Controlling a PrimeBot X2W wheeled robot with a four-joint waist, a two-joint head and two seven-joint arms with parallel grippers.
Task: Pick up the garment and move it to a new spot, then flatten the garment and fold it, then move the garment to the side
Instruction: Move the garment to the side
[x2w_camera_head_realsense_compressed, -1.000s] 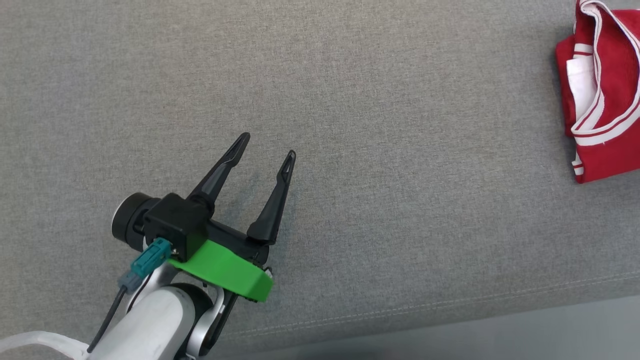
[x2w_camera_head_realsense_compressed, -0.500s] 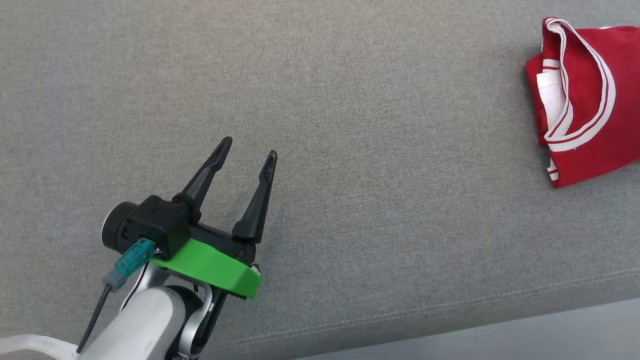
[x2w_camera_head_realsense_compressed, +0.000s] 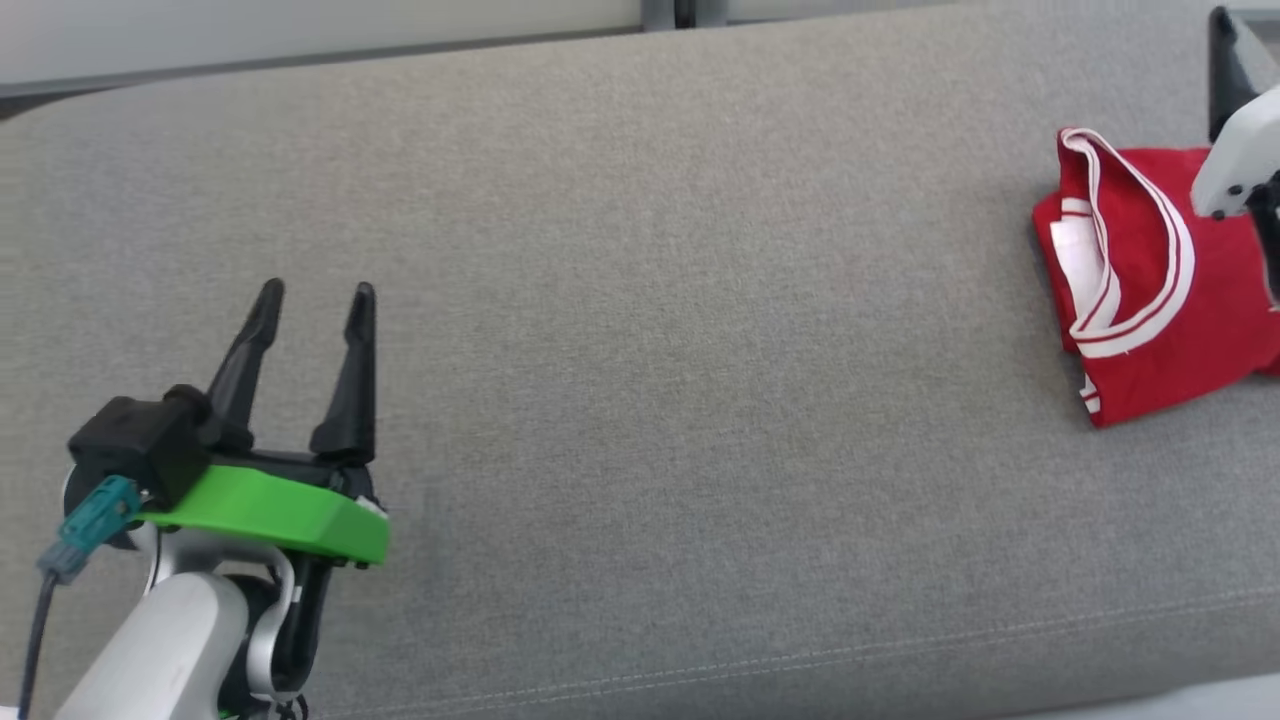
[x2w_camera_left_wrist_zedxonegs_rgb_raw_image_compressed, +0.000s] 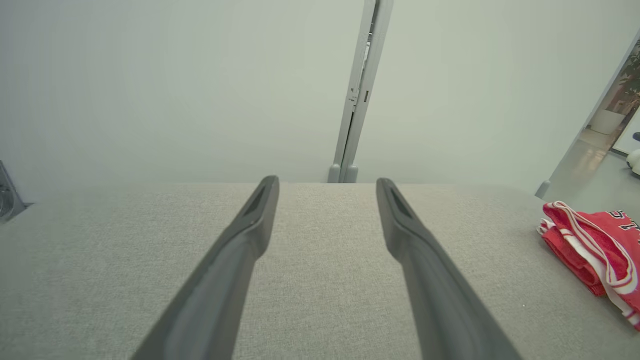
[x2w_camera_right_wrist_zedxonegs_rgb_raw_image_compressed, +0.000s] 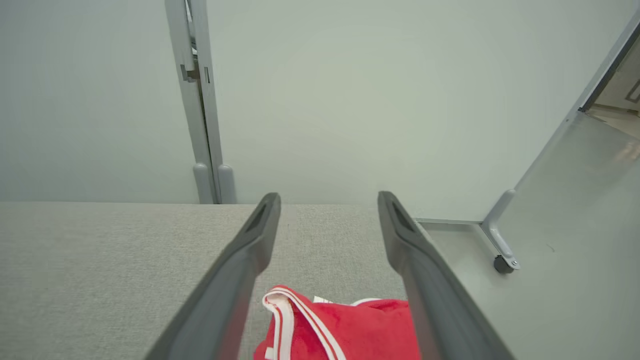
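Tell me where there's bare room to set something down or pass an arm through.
The wide stretch of gray cushion between the left gripper and the folded red garment is bare, from back edge to front seam. The right end is crowded: the garment lies there with the right gripper over it, jaws open.

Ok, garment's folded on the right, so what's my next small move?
Probably draw the right gripper back to a rest pose: its fingers stand open above the folded garment, gripping nothing, and the garment already lies off to the side.
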